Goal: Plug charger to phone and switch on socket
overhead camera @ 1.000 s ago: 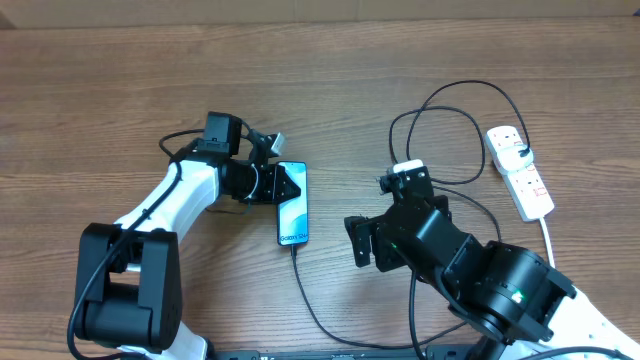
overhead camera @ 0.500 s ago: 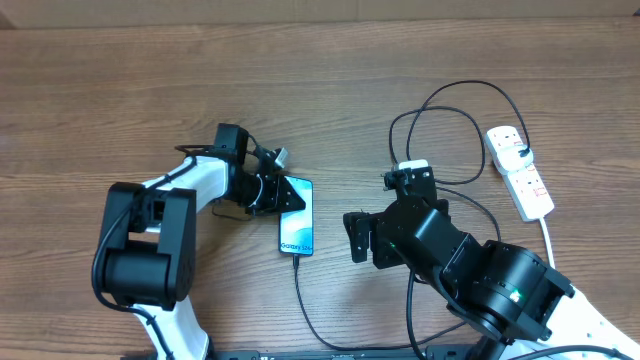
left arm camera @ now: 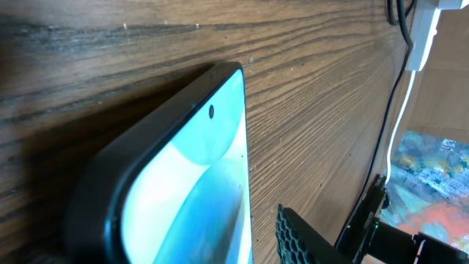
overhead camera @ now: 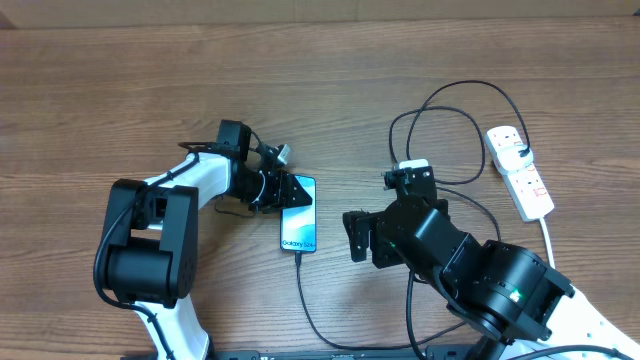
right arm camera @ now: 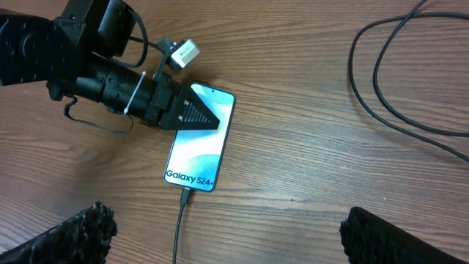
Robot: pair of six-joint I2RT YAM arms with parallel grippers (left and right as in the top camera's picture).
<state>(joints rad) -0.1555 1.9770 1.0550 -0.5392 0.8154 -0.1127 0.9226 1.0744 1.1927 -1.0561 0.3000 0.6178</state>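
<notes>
The phone (overhead camera: 301, 222) lies on the wooden table with its light blue screen up and "Galaxy S24+" at its near end (right arm camera: 192, 177). The charger's black connector (right arm camera: 185, 195) is in the phone's near end. Its cable (overhead camera: 312, 312) runs toward me and loops (overhead camera: 455, 105) up to the white socket strip (overhead camera: 522, 180) at the right. My left gripper (overhead camera: 288, 190) lies over the phone's far-left corner. In the left wrist view one finger (left arm camera: 297, 236) shows, with a strip of wood between it and the phone (left arm camera: 190, 183). My right gripper (overhead camera: 358, 238) is open and empty, right of the phone.
The strip's white cord (overhead camera: 548, 235) trails toward the front right. Black cable loops (right arm camera: 381, 81) lie between my right arm and the strip. Bare wood stretches across the back and left of the table.
The left arm has swung in and the gripper has come down and partly opened over the phone, which has shifted slightly right and toward me. The right arm has barely moved.
</notes>
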